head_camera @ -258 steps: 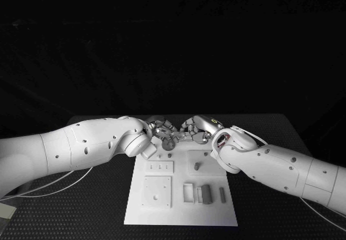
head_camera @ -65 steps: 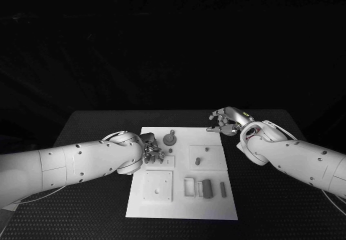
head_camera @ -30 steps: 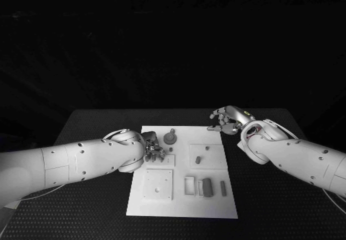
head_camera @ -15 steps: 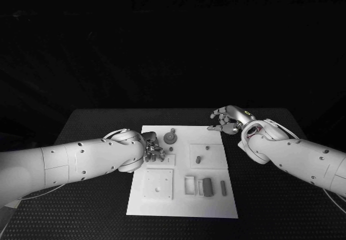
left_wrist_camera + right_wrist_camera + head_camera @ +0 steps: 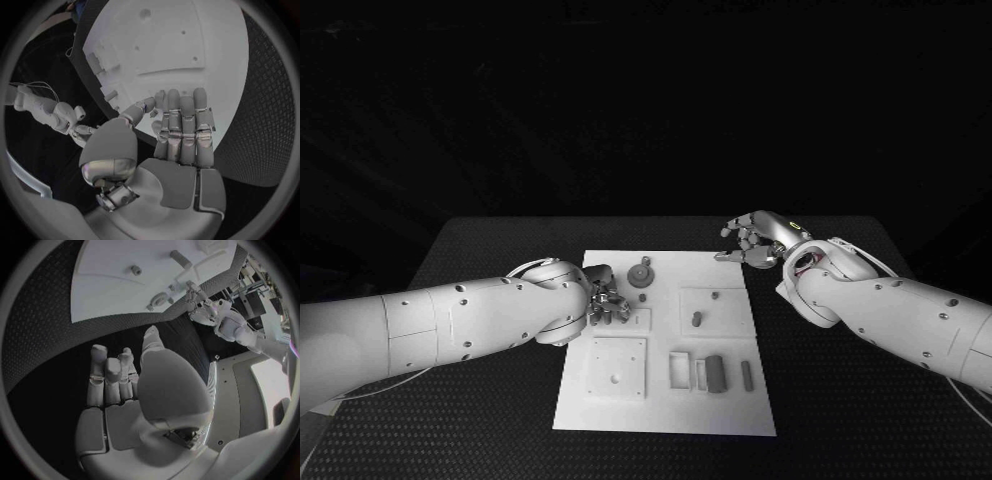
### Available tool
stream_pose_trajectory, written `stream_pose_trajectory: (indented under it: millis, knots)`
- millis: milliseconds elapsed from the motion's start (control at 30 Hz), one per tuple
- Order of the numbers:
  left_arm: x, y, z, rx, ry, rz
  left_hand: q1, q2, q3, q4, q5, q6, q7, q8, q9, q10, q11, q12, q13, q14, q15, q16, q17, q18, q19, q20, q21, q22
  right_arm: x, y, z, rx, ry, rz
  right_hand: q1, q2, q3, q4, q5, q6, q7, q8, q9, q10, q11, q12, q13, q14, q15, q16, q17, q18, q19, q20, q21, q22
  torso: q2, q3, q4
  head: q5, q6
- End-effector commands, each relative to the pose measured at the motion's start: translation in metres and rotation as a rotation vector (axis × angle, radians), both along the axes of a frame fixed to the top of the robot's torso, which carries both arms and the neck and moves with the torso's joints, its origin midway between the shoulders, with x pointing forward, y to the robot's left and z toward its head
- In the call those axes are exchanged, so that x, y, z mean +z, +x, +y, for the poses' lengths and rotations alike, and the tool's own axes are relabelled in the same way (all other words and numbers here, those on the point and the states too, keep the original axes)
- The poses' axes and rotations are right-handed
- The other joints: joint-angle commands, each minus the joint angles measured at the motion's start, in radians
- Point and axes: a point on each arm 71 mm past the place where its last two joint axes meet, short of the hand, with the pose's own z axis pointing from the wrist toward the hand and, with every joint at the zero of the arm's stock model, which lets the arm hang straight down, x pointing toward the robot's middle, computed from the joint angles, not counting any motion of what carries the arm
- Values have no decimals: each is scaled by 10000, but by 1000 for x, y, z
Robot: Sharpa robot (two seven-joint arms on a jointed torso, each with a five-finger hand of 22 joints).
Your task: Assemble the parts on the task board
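The white task board [image 5: 661, 400] lies in the middle of the table. My left hand [image 5: 604, 303] hovers low over its left side, at a small plate with pegs [image 5: 626, 320]. Its fingers [image 5: 181, 127] stretch straight and together over the board [image 5: 187, 45], with the thumb against the first finger; I cannot tell if something small is pinched there. My right hand [image 5: 754, 242] hangs over the black table off the board's far right corner, loosely bent [image 5: 112, 375], holding nothing. A round grey part [image 5: 642, 275] stands at the far end. A grey peg [image 5: 695, 321] sits in a square plate.
Nearer me the board carries a square plate with holes [image 5: 616, 365], a white frame [image 5: 678, 372], a grey block [image 5: 714, 375] and a slim grey piece [image 5: 746, 375]. Black table mat [image 5: 848, 420] surrounds the board on all sides.
Since the oldest frame both hands have left the round part at the far end: the left came down to the small peg plate, the right drew off the board. Over the last second nothing moved visibly.
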Motion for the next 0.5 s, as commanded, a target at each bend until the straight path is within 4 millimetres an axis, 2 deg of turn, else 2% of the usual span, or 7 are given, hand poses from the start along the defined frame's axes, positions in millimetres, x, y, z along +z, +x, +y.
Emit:
stream_pose_trajectory:
  millis: [33, 233, 500]
  knots:
    - [-6, -3, 2, 167, -57, 513, 196, 83, 35, -30, -28, 161, -196, 44, 23, -23, -68, 70, 14, -78, -5, 79, -28, -137, -4, -83, -61, 25, -1, 0, 0, 56, -31, 109, -98, 28, 69, -16, -3, -302, 401, -3, 15, -56, -17, 30, -11, -58, 18, -56, -12, 274, 15, -53, -46, -17, 0, 2, -3, 7, -2]
    - [-6, -3, 4, 315, -125, 565, 342, 268, 42, -168, 9, 169, -198, 68, 35, -26, -70, 110, 25, -90, -4, 138, -66, -140, 7, -82, -79, 76, -1, 0, 0, 47, -38, 113, -103, 26, 74, -16, -3, -304, 402, -4, 17, -59, -17, 31, -13, -60, 18, -56, -13, 275, 13, -52, -46, -17, 0, -3, 3, 8, -4]
    - [-7, -2, 6, 475, -232, 696, 344, 354, 22, -201, 12, 175, -198, 78, 40, -26, -72, 128, 28, -95, -2, 163, -84, -141, 14, -78, -87, 98, -1, 0, 0, 39, -48, 137, -110, 28, 85, -17, -2, -304, 402, -6, 20, -62, -16, 32, -16, -64, 19, -55, -15, 276, 10, -50, -48, -18, -1, -6, 4, 15, -6]
